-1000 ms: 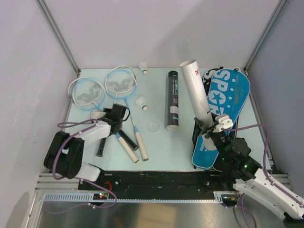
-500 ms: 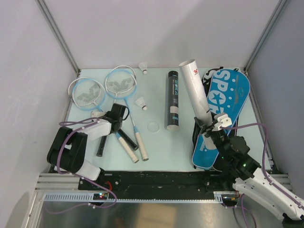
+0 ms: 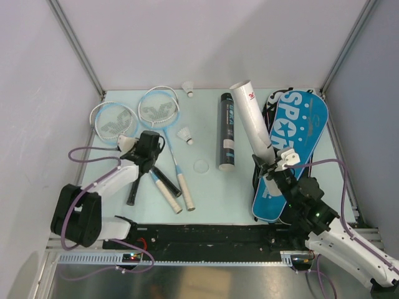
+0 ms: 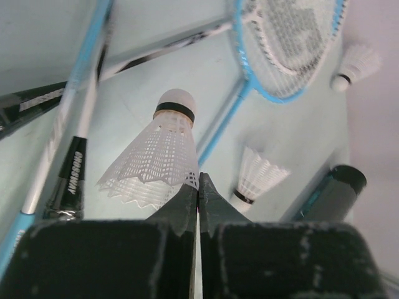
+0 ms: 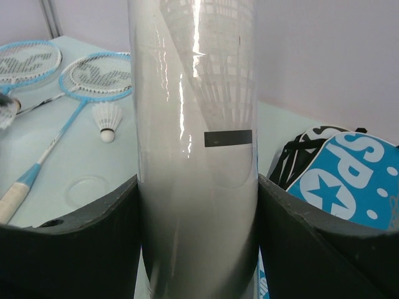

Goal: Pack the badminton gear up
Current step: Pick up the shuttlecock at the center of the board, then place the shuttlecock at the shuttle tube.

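My left gripper (image 3: 136, 146) is shut, its tips (image 4: 198, 182) pinching the skirt edge of a white shuttlecock (image 4: 159, 156) above the racket shafts. Two rackets with pale-blue heads (image 3: 114, 123) (image 3: 158, 107) lie at the left, their handles side by side near the front. A second shuttlecock (image 3: 184, 134) lies beside them and a third (image 3: 188, 88) at the back edge. A long black tube (image 3: 227, 131) lies in the middle. My right gripper (image 3: 272, 167) is shut on a pale tube (image 5: 196, 124), held tilted with its open end (image 3: 242, 87) up and back.
A blue racket bag (image 3: 299, 134) with white lettering lies at the right, under my right arm. A clear round lid (image 3: 201, 166) rests on the table left of the black tube. Walls and frame posts close in the table on three sides.
The left gripper has shut on the shuttlecock and moved up. The right arm has tipped the pale tube slightly to the left.
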`<action>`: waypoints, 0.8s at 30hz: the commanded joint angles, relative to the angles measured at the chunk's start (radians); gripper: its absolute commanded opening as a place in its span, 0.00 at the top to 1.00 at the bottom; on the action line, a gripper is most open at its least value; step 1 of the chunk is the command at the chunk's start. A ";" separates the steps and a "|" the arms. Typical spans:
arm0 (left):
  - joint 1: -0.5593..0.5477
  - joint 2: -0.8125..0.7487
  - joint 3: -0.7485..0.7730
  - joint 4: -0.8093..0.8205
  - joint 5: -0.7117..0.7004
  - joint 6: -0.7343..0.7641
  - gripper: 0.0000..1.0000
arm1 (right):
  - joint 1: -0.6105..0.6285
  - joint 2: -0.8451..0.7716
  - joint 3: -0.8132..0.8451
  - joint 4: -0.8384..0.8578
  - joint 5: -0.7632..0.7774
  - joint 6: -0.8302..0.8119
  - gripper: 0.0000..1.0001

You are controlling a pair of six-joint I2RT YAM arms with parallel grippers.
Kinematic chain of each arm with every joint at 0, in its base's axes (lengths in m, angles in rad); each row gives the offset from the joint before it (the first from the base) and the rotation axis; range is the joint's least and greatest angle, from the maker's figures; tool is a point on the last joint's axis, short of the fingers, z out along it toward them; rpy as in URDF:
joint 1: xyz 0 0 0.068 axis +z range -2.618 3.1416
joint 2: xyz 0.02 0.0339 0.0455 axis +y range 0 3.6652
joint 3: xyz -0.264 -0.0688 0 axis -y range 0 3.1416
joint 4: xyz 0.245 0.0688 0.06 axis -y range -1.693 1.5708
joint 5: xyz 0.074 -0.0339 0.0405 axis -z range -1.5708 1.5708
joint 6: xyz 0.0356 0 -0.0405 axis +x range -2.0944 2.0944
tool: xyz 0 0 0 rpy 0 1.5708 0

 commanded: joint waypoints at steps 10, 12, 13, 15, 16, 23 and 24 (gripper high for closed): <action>0.007 -0.257 0.177 -0.001 0.452 0.779 1.00 | -0.005 0.139 -0.023 0.183 -0.177 -0.043 0.54; 0.010 -0.285 0.199 -0.028 0.581 0.843 1.00 | -0.004 0.174 -0.034 0.215 -0.214 -0.066 0.53; 0.011 -0.299 0.210 -0.046 0.644 0.872 1.00 | -0.002 0.190 -0.044 0.233 -0.231 -0.080 0.53; 0.014 -0.331 0.235 -0.097 0.736 0.921 1.00 | -0.003 0.217 -0.074 0.293 -0.259 -0.117 0.52; 0.015 -0.349 0.249 -0.131 0.768 0.941 1.00 | -0.007 0.232 -0.094 0.347 -0.269 -0.140 0.52; 0.020 -0.470 0.391 -0.403 0.830 1.083 1.00 | -0.109 0.340 -0.300 0.793 -0.517 -0.242 0.53; 0.020 -0.488 0.419 -0.442 0.840 1.099 1.00 | -0.114 0.345 -0.318 0.829 -0.555 -0.261 0.54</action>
